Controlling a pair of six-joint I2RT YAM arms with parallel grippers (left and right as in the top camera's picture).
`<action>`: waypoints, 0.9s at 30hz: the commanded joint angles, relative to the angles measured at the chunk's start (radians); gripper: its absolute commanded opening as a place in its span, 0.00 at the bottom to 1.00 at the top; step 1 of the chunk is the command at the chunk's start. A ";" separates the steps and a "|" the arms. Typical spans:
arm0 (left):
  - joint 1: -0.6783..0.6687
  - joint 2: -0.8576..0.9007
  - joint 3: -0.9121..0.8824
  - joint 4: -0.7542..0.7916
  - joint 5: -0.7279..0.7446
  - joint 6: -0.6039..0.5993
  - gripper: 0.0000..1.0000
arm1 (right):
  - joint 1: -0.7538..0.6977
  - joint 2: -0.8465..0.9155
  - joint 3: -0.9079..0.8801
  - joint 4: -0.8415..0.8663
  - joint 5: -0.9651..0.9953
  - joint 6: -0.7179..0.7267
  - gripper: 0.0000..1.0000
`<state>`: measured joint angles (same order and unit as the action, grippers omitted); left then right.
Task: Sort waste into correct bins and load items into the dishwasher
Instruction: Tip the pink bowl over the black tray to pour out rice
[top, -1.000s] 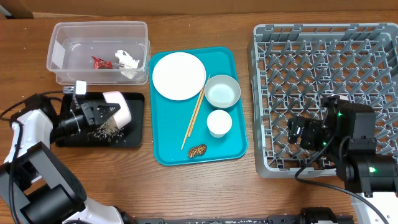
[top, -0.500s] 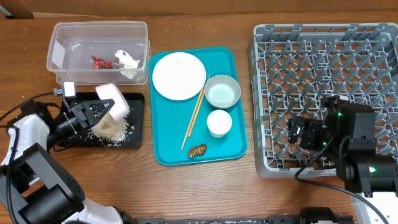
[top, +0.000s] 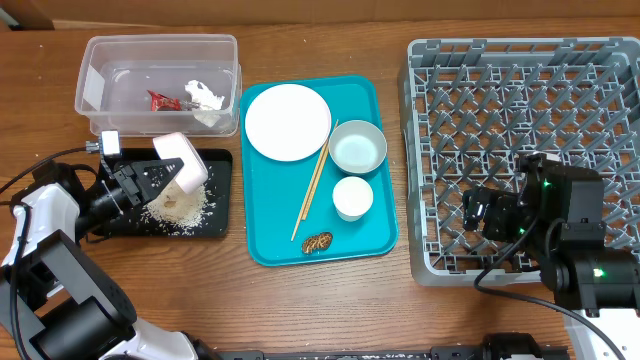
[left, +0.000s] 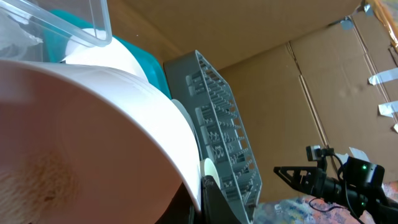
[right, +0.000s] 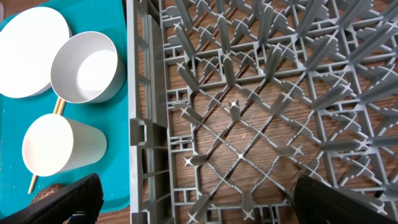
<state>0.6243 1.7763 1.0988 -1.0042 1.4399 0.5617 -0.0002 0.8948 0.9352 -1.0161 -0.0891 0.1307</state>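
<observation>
Pale pink round bowl (top: 182, 160), white on the outside, is clamped by its rim in the left gripper (top: 160, 176) and tipped steeply on its side over the flat black tray (top: 222, 205) at the left of the table. A loose heap of white rice (top: 178, 206) lies on that tray right under the bowl's mouth. Behind the tray stands a clear plastic bin (top: 90, 92) with a red wrapper (top: 163, 100) and crumpled white paper (top: 204, 95) inside.

In the middle sits a teal serving tray (top: 372, 238) carrying a white round plate (top: 288, 121), a pale grey bowl (top: 358, 147), a small white cup (top: 353, 197), a pair of wooden chopsticks (top: 315, 185) lying aslant between plate and cups, and a brown food scrap (top: 317, 242) near the front edge.

On the right, the grey plastic dishwasher rack (top: 520, 100) holds no dishes. The right gripper (top: 488, 214) hangs above the rack's near left part, its fingers spread wide with nothing between them.
</observation>
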 joint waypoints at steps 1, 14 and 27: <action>0.006 -0.021 -0.007 0.012 0.030 0.034 0.04 | -0.004 -0.007 0.029 0.003 0.002 0.000 1.00; 0.006 -0.021 -0.006 0.130 0.137 -0.156 0.04 | -0.004 -0.007 0.029 -0.005 0.002 0.001 1.00; 0.005 -0.017 -0.006 0.117 0.129 -0.183 0.04 | -0.004 -0.007 0.029 -0.008 0.002 0.000 1.00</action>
<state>0.6243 1.7767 1.0981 -0.8585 1.4090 0.3054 -0.0002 0.8948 0.9352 -1.0294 -0.0891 0.1303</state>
